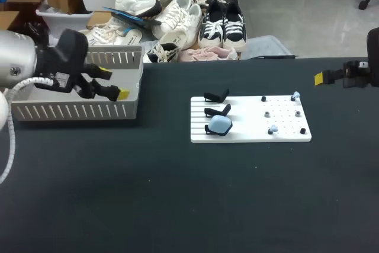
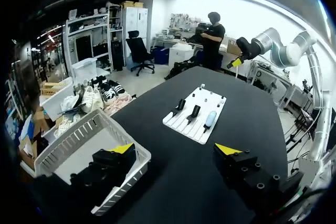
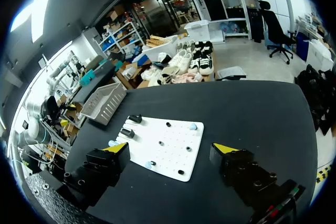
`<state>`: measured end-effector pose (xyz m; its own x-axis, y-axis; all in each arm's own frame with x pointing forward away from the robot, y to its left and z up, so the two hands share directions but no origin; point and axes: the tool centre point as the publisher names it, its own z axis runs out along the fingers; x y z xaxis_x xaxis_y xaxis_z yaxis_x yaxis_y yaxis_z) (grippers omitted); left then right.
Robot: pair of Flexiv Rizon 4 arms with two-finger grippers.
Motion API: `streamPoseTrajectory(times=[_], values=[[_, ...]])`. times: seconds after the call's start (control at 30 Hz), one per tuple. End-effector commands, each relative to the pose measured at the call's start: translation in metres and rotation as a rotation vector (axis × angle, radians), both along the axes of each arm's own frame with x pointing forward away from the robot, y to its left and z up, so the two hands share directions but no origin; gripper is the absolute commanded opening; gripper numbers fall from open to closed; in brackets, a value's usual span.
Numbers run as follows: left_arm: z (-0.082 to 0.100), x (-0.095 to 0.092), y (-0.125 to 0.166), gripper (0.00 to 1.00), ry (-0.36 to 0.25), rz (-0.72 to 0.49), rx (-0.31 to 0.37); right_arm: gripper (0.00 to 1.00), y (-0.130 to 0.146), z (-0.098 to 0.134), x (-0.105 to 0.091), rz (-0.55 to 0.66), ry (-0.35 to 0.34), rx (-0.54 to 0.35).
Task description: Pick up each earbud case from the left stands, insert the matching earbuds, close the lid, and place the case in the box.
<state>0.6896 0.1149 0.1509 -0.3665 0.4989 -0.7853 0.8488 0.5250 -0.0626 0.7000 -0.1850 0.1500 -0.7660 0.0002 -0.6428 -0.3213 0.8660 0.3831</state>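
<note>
Your left hand (image 1: 114, 83), open and empty at the box (image 1: 77, 111), should next reach for the blue earbud case (image 1: 221, 124).

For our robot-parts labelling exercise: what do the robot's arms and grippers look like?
The left arm and right arm are silver-grey with rounded links; a white cable loops beside the left. The left gripper and right gripper are black and blocky, with two yellow-tipped fingers.

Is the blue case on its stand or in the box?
On its stand. The blue case rests on the stand nearest the robot on the white board, well apart from the box.
</note>
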Motion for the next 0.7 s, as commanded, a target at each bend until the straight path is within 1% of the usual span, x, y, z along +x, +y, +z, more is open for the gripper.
streamPoseTrajectory(times=[0.03, 0.1, 0.17, 0.23, 0.27, 0.3, 0.6, 0.7], values=[[-0.006, 0.0, -0.01, 1.0, -0.027, -0.212, -0.047, 1.0, 0.0, 0.0, 0.0, 0.0, 0.0, 0.0], [-0.007, -0.004, -0.017, 1.0, -0.049, -0.258, -0.04, 1.0, 0.0, 0.0, 0.0, 0.0, 0.0, 0.0], [-0.007, -0.005, -0.023, 1.0, -0.061, -0.287, -0.058, 1.0, 0.0, 0.0, 0.0, 0.0, 0.0, 0.0], [-0.008, -0.006, -0.029, 1.0, -0.079, -0.306, -0.053, 1.0, 0.0, 0.0, 0.0, 0.0, 0.0, 0.0], [-0.008, -0.007, -0.032, 1.0, -0.067, -0.323, -0.077, 1.0, 0.0, 0.0, 0.0, 0.0, 0.0, 0.0], [-0.008, -0.008, -0.034, 1.0, -0.068, -0.332, -0.084, 1.0, 0.0, 0.0, 0.0, 0.0, 0.0, 0.0], [-0.019, -0.011, -0.061, 1.0, -0.089, -0.401, -0.086, 1.0, 0.0, 0.0, 0.0, 0.0, 0.0, 0.0], [-0.024, -0.011, -0.07, 1.0, -0.105, -0.417, -0.069, 1.0, 0.0, 0.0, 0.0, 0.0, 0.0, 0.0]])
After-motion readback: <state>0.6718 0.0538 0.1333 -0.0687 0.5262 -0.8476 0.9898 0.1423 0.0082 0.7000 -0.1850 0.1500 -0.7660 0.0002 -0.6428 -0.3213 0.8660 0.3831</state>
